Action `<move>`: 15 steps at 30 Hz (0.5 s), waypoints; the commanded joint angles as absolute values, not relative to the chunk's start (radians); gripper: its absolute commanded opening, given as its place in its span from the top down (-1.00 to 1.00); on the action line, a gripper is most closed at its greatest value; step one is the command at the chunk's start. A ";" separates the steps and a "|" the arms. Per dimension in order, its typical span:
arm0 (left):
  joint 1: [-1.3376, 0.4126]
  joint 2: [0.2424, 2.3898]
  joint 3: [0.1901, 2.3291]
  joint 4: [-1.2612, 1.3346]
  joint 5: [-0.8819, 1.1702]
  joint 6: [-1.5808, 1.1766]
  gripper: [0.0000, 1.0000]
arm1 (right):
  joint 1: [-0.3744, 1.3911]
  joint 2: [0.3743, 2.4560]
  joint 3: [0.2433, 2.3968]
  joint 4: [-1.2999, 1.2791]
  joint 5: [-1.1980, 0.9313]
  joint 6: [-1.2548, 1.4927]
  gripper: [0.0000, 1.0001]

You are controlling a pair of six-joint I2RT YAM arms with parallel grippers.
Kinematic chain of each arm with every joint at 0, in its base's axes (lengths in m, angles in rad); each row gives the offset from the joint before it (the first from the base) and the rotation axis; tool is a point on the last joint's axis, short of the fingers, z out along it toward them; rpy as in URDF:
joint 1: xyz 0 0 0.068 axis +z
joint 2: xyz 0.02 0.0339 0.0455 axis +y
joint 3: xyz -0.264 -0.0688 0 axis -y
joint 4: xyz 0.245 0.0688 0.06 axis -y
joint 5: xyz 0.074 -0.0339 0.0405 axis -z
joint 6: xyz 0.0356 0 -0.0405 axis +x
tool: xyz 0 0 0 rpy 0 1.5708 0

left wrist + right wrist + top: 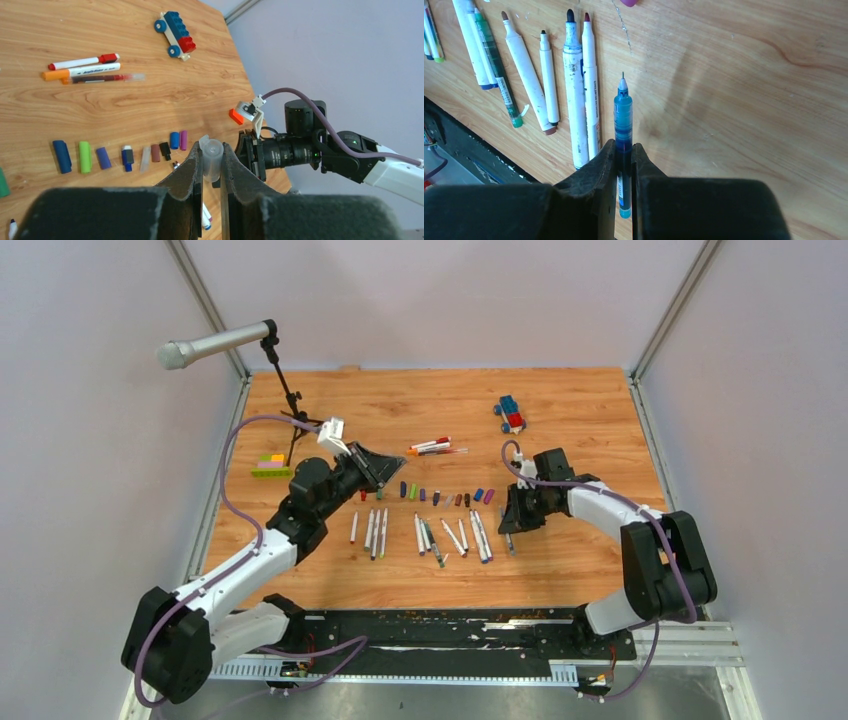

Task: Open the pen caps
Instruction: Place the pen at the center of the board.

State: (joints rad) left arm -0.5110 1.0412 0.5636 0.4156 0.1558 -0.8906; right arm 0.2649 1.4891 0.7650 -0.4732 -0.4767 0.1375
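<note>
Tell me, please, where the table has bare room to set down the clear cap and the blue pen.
The table is bare along its far edge, behind the capped pens and toy car, and in the near strip before the uncapped pens. The middle rows of caps and pens are crowded.

The wooden table (pixel 580 410) is lit brightly and evenly from above, and I see only soft, short shadows under the arms (pixel 250 560) and a pale glare on the wood in the right wrist view. In my wrist views the left gripper (pixel 211 152) and the right gripper (pixel 623 147) are dark and out of focus at the bottom edge, while the pens (pixel 574 90) are sharp.
</note>
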 commanded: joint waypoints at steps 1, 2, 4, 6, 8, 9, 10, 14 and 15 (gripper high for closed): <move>-0.531 1.026 0.568 0.436 0.145 -0.878 1.00 | 0.261 1.499 0.759 -0.462 -0.438 0.151 0.77; -0.537 1.029 0.568 0.438 0.142 -0.878 1.00 | 0.261 1.504 0.760 -0.465 -0.434 0.147 0.74; -0.548 1.032 0.569 0.440 0.133 -0.878 1.00 | 0.261 1.519 0.763 -0.472 -0.427 0.143 0.70; -0.557 1.033 0.571 0.440 0.126 -0.876 1.00 | 0.261 1.535 0.768 -0.478 -0.419 0.139 0.67; -0.565 1.036 0.575 0.440 0.122 -0.872 1.00 | 0.261 1.548 0.772 -0.482 -0.413 0.136 0.64; -0.569 1.038 0.580 0.439 0.120 -0.871 1.00 | 0.261 1.553 0.773 -0.484 -0.411 0.136 0.63; -0.571 1.040 0.584 0.437 0.118 -0.869 1.00 | 0.262 1.556 0.774 -0.485 -0.410 0.135 0.60; -0.593 1.060 0.600 0.434 0.108 -0.860 1.00 | 0.261 1.556 0.776 -0.487 -0.407 0.131 0.43; -0.600 1.068 0.602 0.435 0.104 -0.859 1.00 | 0.261 1.553 0.776 -0.487 -0.405 0.131 0.41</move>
State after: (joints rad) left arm -0.5777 1.0470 0.5640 0.4156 0.1280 -0.8867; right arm 0.2649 1.5433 0.7681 -0.4774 -0.4500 0.1375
